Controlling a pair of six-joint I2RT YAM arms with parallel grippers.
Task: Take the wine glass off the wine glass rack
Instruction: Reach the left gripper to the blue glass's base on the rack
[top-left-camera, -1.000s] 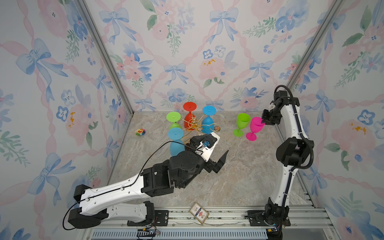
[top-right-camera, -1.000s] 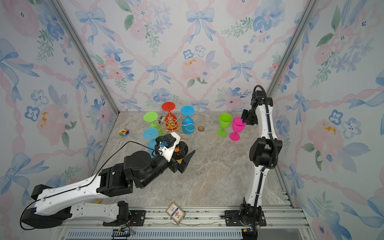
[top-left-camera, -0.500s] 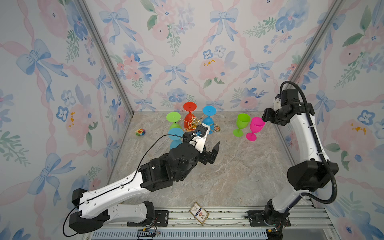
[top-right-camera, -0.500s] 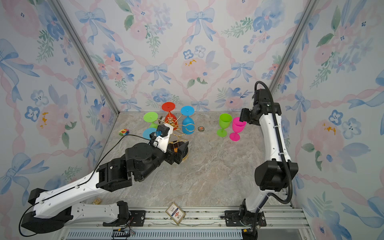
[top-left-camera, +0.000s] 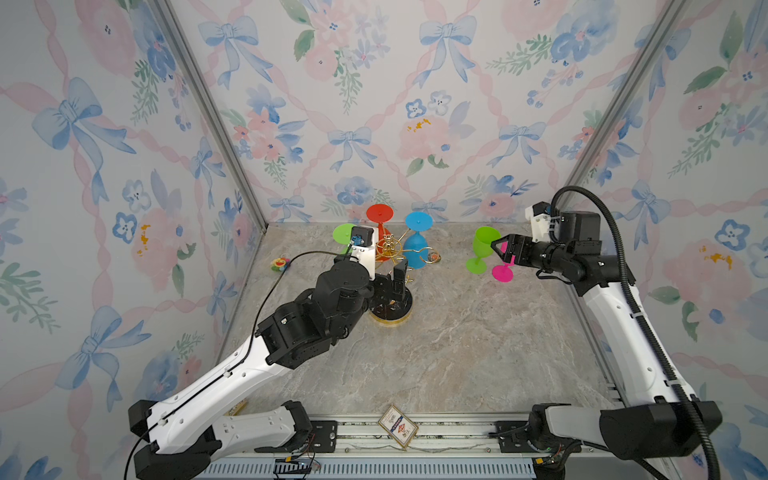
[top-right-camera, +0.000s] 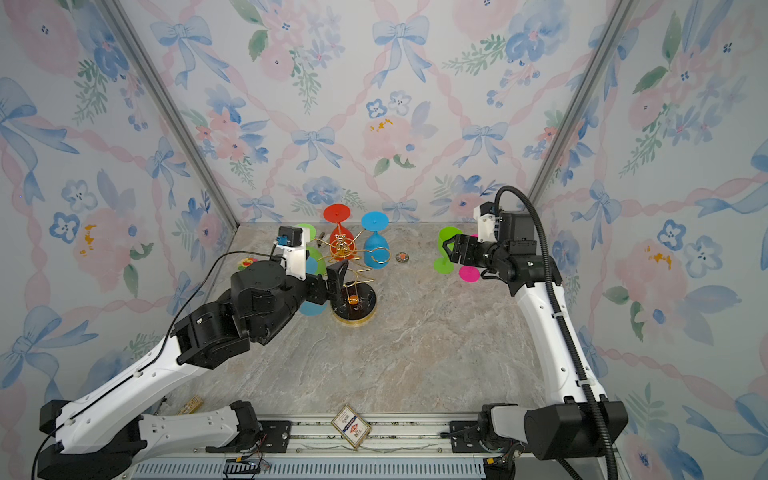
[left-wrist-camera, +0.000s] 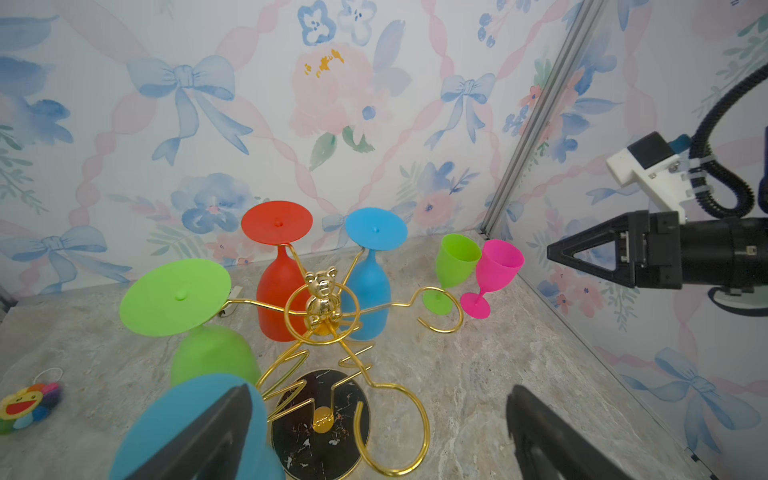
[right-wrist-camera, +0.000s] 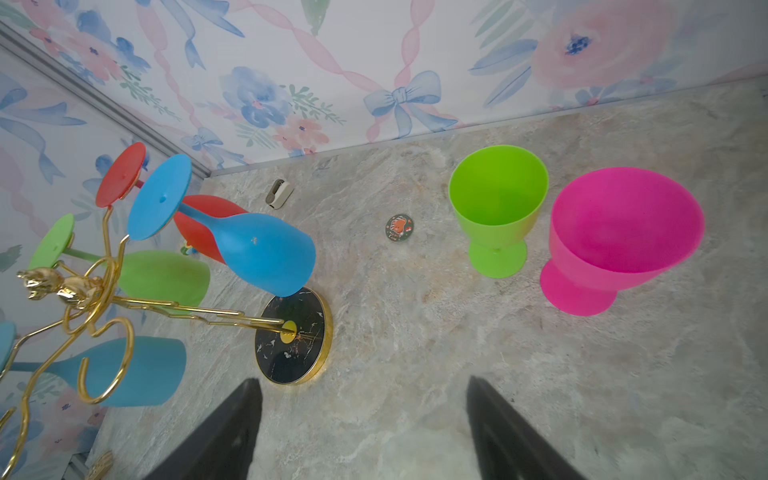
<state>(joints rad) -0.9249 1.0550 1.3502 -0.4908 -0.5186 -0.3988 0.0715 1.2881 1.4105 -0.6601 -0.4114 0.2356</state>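
**Approach to the wine glass rack (left-wrist-camera: 321, 293).** The left gripper (left-wrist-camera: 379, 390) stands just beside the rack, its jaws wide apart and empty. The gap between them faces the rack's black base, not a glass. The near blue wine glass (right-wrist-camera: 124, 370), the likely target, hangs from the rack arm on the side turned toward the left arm. In the left wrist view it lies behind one finger (left-wrist-camera: 199, 444), mostly outside the gap. Its long axis is vertical: the foot disc sits uppermost, caught in a wire loop, and the bowl hangs mouth-down. The glass looks opaque, matte and plastic-like. A red glass (left-wrist-camera: 278, 286), a far blue glass (left-wrist-camera: 368, 286) and a hanging green glass (left-wrist-camera: 176, 297) occupy other rack arms. The right gripper (right-wrist-camera: 362, 381), jaws likewise apart and empty, is well apart from the rack, near a pink glass (right-wrist-camera: 623, 224) and a standing green glass (right-wrist-camera: 496, 199), both upright on the table (right-wrist-camera: 415, 332). The left arm is plainly the nearer. The coming move probably calls for a sideways shift that brings the stem or bowl between the jaws.
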